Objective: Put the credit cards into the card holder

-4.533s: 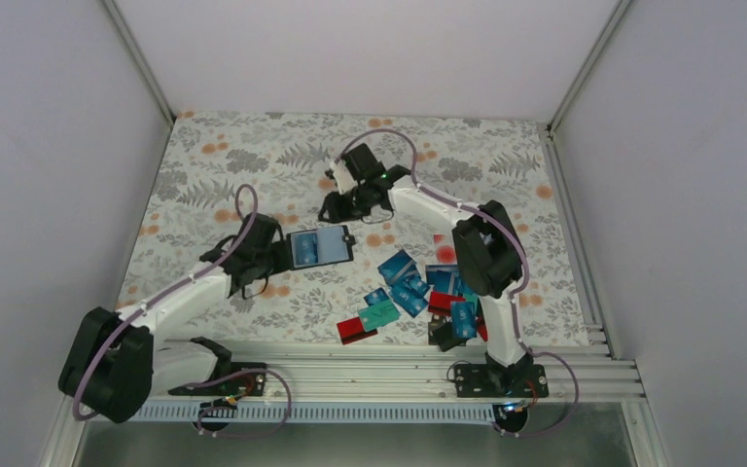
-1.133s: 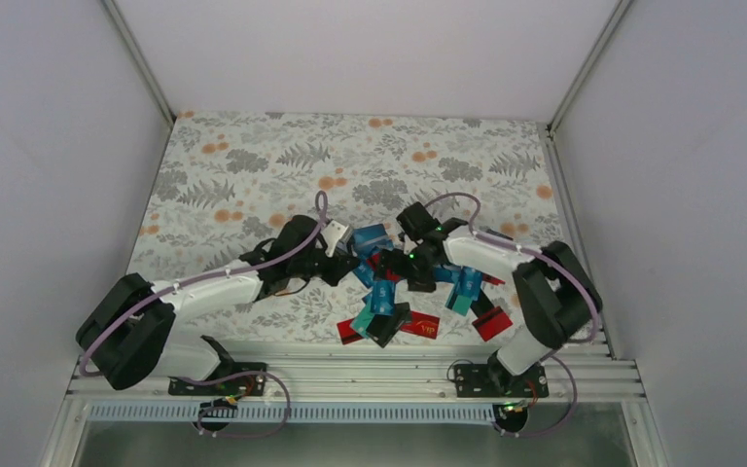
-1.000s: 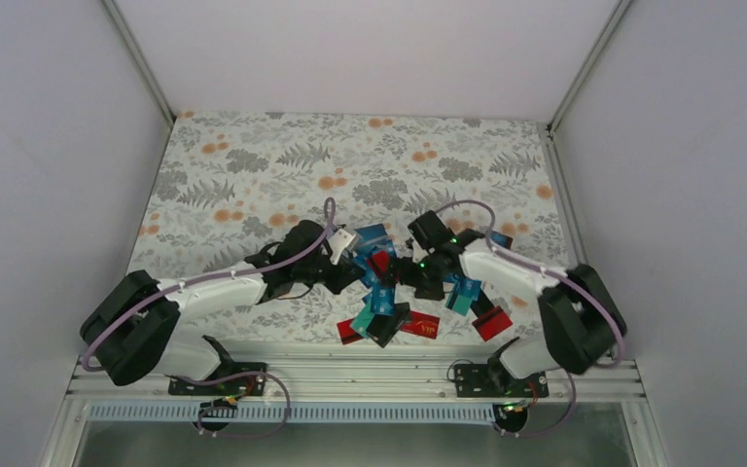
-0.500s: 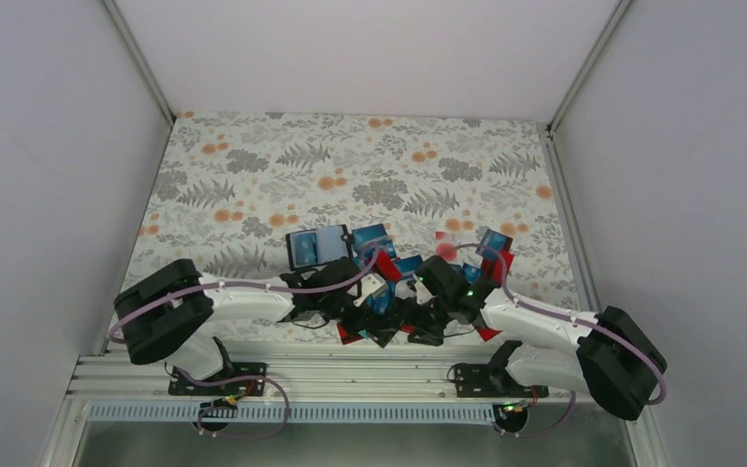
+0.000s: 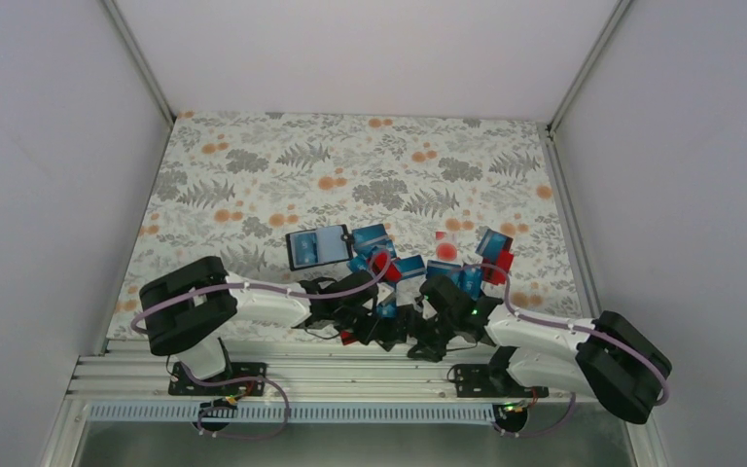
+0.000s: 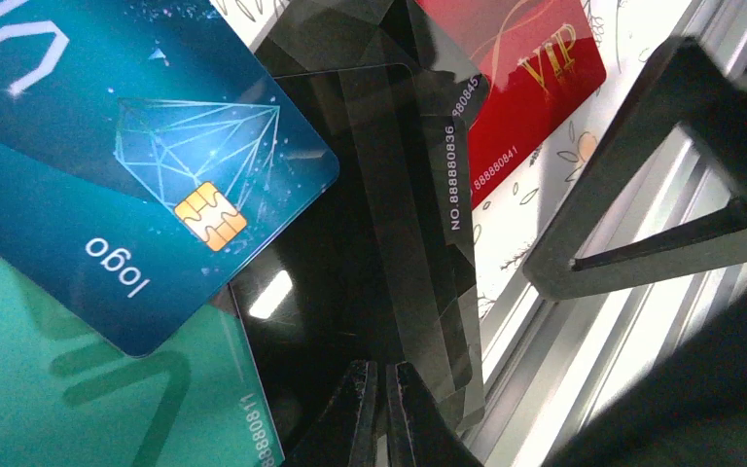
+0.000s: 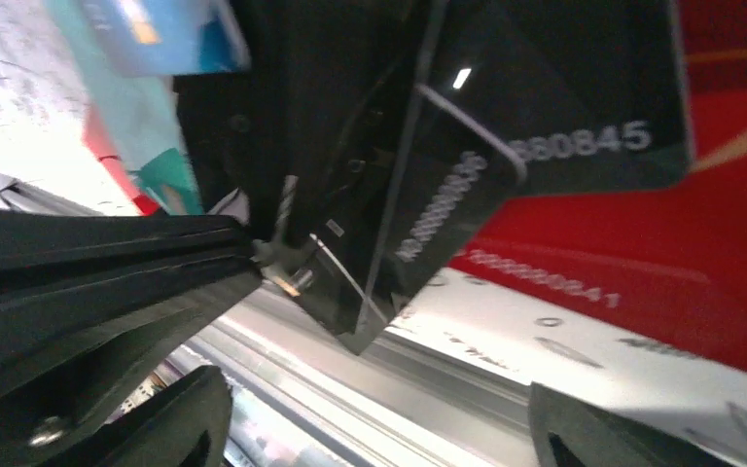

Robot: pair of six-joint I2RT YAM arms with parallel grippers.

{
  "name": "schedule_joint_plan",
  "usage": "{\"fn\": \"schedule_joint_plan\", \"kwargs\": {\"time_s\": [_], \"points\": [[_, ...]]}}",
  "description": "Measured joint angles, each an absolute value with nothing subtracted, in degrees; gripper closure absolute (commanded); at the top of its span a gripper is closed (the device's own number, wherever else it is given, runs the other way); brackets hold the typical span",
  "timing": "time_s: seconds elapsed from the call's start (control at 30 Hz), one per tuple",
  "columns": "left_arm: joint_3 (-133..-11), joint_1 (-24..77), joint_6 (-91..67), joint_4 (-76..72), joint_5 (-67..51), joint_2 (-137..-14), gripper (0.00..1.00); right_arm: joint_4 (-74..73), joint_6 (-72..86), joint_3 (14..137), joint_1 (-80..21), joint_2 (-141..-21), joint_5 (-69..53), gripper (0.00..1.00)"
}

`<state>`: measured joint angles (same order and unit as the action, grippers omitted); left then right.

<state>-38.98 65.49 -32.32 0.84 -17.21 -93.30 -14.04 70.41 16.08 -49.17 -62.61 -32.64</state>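
The card holder [image 5: 319, 246] lies open on the floral mat, grey-blue inside up, left of the scattered credit cards [image 5: 410, 265]. Both grippers are low at the mat's near edge. My left gripper [image 5: 377, 329] [image 6: 381, 413] is shut, its tips touching a black card [image 6: 350, 243] that lies over a teal card [image 6: 78, 389] and under a blue card [image 6: 107, 165]. A red VIP card [image 6: 535, 68] lies beside them. My right gripper [image 5: 416, 341] [image 7: 370, 428] is open and empty, facing the stacked black cards [image 7: 506, 117] and the red card [image 7: 642, 243].
The metal rail [image 5: 350, 370] [image 7: 350, 389] runs along the near edge just under both grippers. The right gripper's finger [image 6: 661, 165] shows close by in the left wrist view. White walls enclose the mat on the left, right and far side.
Both arms have pulled back from the middle of the card pile to its near edge by the rail. The card holder, earlier covered by the left arm, is in view.
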Motion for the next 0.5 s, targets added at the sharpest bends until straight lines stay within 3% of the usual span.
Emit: {"fn": "schedule_joint_plan", "kwargs": {"time_s": [0.2, 0.5], "points": [[-38.76, 65.54, -37.08, -0.34, -17.56, -93.49, 0.97, -11.09, 73.08, 14.5, -49.34, -64.69, -33.08, 0.45], [-37.21, 65.54, -40.07, -2.94, -20.14, -93.49, 0.98, 0.71, 75.26, 12.6, -49.6, -68.95, -36.56, 0.57]]}}
